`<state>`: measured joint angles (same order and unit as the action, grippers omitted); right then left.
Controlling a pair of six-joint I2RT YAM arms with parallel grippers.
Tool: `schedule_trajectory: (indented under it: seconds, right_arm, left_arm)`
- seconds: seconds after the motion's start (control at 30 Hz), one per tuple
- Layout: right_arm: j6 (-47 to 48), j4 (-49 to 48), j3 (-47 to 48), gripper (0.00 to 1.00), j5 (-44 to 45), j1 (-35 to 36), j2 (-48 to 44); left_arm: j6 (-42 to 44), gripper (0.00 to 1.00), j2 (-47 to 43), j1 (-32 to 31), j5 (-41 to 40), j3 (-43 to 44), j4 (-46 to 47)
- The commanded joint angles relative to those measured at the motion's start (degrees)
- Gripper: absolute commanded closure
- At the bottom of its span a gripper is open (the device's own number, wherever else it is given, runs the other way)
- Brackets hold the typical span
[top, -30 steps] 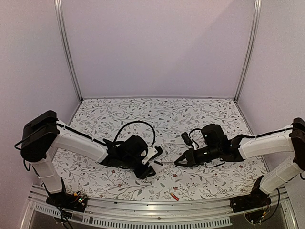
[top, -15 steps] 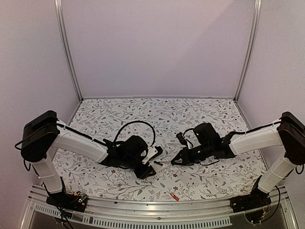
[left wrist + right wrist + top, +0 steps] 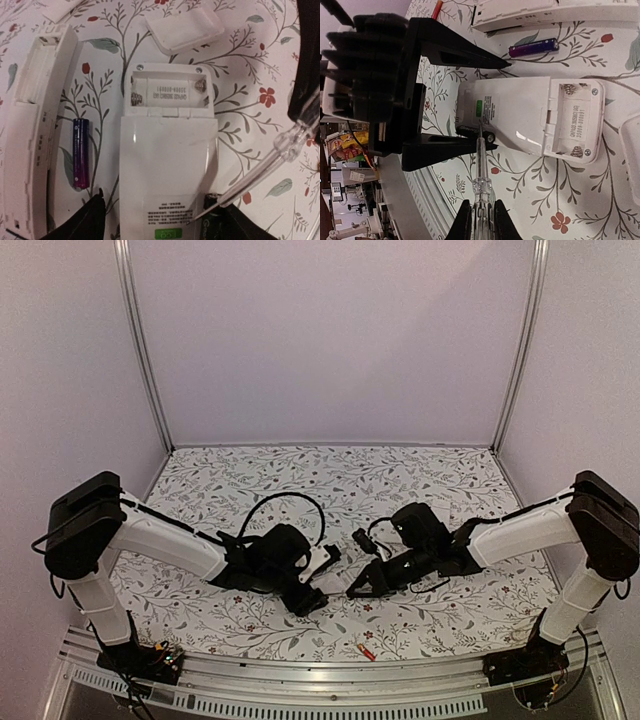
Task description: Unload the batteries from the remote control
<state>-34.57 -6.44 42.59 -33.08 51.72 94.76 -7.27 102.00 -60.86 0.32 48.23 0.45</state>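
The remote control (image 3: 167, 165) at the centre of the left wrist view is shown with its bay emptied and its cover (image 3: 182, 27) laid off above it. A purple battery (image 3: 80, 152) is seen on the bench (image 3: 250, 85) to its left, beside a second remote (image 3: 35, 135). A black battery (image 3: 475, 133) is lodged against its side, and a red battery (image 3: 366, 651) lies near the bench's bottom edge. The left end effector (image 3: 160, 210) is spread loose around the remote, while the right end effector (image 3: 482, 222) is clenched on a screwdriver (image 3: 481, 165) tipped by the black battery. Unloading is judged nearly done, though whether the second remote's bay is empty cannot be told.
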Motion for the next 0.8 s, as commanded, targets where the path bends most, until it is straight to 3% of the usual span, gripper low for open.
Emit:
schedule_trajectory:
  seconds: [0.0, 0.27, 0.57, 0.77]
  right_arm:
    - [0.9, -0.5, 1.8, 1.0, -1.8, 0.7, 1.5]
    - [-0.1, 2.5, 1.4, 1.0, 7.2, 0.2, -4.2]
    - [-4.2, 6.2, -6.7, 1.0, 22.1, -7.1, -20.1]
    - [-3.8, 10.8, -11.3, 1.0, 23.6, -17.5, -27.0]
  left_arm:
    - [0.0, 0.24, 1.3, 0.3, -2.6, -0.5, -1.6]
    - [0.1, 0.17, -4.6, 0.3, 3.1, -2.9, 2.9]
    - [-0.6, 0.1, -15.7, 1.3, 10.3, -4.0, 4.0]
    - [-2.0, 0.1, -19.0, 6.8, 7.5, 4.2, -7.1]
